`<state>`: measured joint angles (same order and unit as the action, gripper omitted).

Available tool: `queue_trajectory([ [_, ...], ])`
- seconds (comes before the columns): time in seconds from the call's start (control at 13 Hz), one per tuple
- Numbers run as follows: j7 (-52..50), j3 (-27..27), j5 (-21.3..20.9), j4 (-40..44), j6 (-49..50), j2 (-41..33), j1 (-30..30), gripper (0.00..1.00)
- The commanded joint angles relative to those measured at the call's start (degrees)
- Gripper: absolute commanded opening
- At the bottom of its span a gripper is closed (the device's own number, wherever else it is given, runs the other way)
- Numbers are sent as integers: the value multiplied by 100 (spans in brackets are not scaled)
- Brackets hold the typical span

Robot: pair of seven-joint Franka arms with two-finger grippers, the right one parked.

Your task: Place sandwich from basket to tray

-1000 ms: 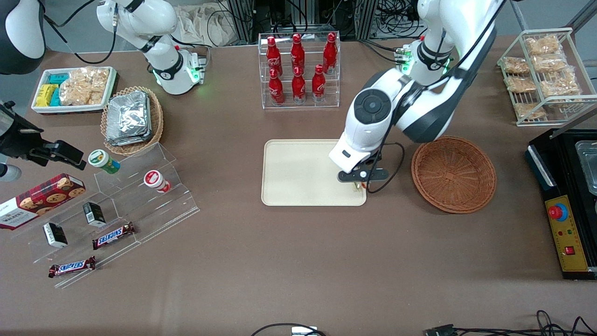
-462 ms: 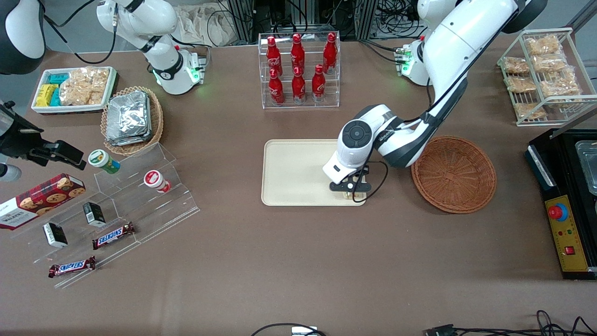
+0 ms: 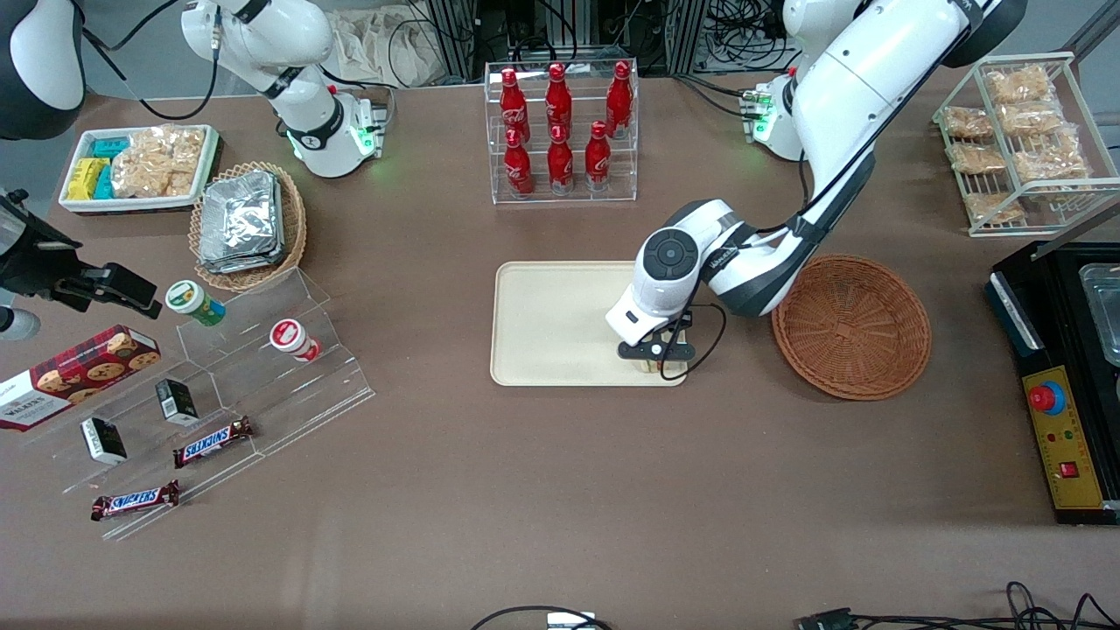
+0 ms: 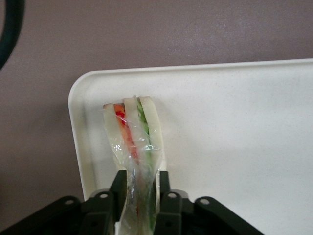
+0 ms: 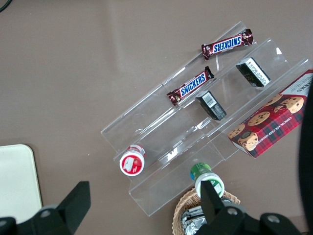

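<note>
Gripping the sandwich [image 4: 133, 142] in my closed fingers [image 4: 118, 188], I hover low over the tray [image 3: 542, 315] corner near frame centre. My wrist hides most of the sandwich from the front; the basket [image 3: 851, 325] sits beside the tray, with bare desk [image 3: 560, 490] below.

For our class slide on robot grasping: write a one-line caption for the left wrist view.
The gripper holds the wrapped sandwich upright over a corner of the tray.

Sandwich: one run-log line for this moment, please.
gripper: shut on sandwich | over tray corner nearest basket | basket: holds nothing | release: pending
</note>
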<state>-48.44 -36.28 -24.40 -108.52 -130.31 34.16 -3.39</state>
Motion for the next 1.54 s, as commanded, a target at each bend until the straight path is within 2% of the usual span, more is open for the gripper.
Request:
queue_trajectory([
  [0.0, -131, -72, -100, 32, 294, -199, 127, 100],
  [0.15, -70, -81, -74, 286, 654, -357, 146, 100],
  [0.46, -43, -134, -13, 1261, 2138, -831, 146, 100],
  [0.62, 35, -99, 328, 1893, 2841, -1033, 154, 100],
  [0.69, 401, -55, 539, 2201, 3219, -1165, 163, 100],
  [0.77, 953, 215, 663, 2343, 3570, -1366, 163, 100],
  [0.92, 1964, 1215, 1468, 2205, 3653, -2094, 146, 100],
  [1.15, 3450, 2700, 2305, 1538, 3391, -2956, 76, 100],
  [1.31, 3806, 3292, 2475, 1115, 3275, -3458, 23, 100],
  [1.46, 3798, 3434, 2405, 1149, 3337, -3469, 23, 100],
])
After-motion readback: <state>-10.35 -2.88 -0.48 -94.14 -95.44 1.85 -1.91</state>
